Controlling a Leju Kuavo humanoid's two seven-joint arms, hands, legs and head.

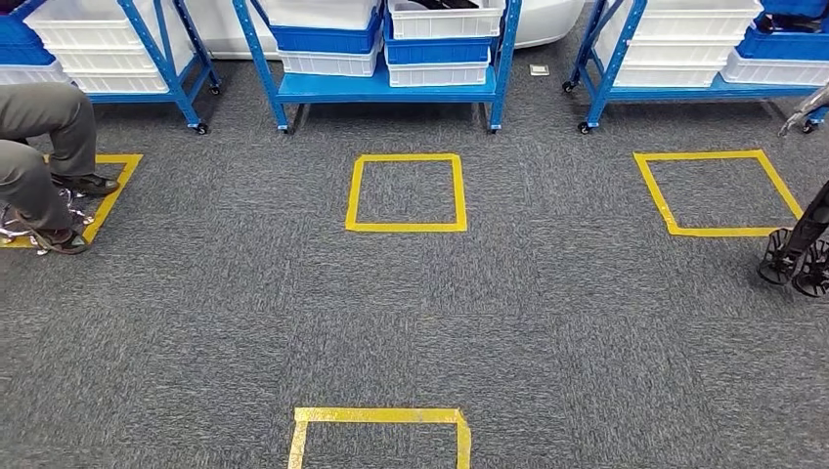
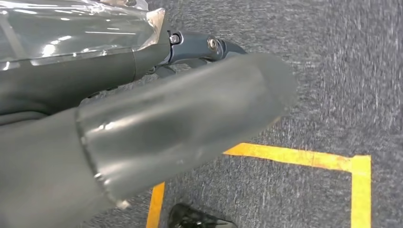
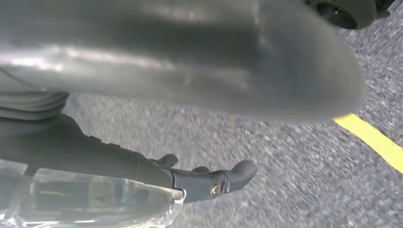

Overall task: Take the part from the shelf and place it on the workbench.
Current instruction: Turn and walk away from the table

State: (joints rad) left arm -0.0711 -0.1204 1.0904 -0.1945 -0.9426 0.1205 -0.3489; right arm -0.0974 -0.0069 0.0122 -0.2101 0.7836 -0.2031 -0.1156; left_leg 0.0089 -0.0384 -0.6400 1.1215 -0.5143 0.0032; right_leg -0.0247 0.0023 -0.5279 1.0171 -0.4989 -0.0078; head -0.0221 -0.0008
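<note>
Blue shelf racks stand across the far side of the carpet, and the middle rack (image 1: 386, 90) carries white bins (image 1: 445, 20) and blue bins (image 1: 327, 41). Something dark shows over the rim of one white bin; I cannot tell what it is. My left hand (image 2: 190, 95) hangs above the carpet, its thumb and dark fingers (image 2: 204, 47) stretched out with nothing between them. My right hand (image 3: 190, 85) hangs the same way, dark fingers (image 3: 214, 183) extended and empty. Clear plastic film (image 2: 81, 28) lies along each hand's side (image 3: 90, 199).
A seated person's legs (image 1: 39, 147) are at the left, over a yellow tape square. Three more yellow squares mark the carpet: centre (image 1: 406, 227), right (image 1: 719, 232), near edge (image 1: 381, 415). A black wheeled frame (image 1: 797, 259) stands at the right edge.
</note>
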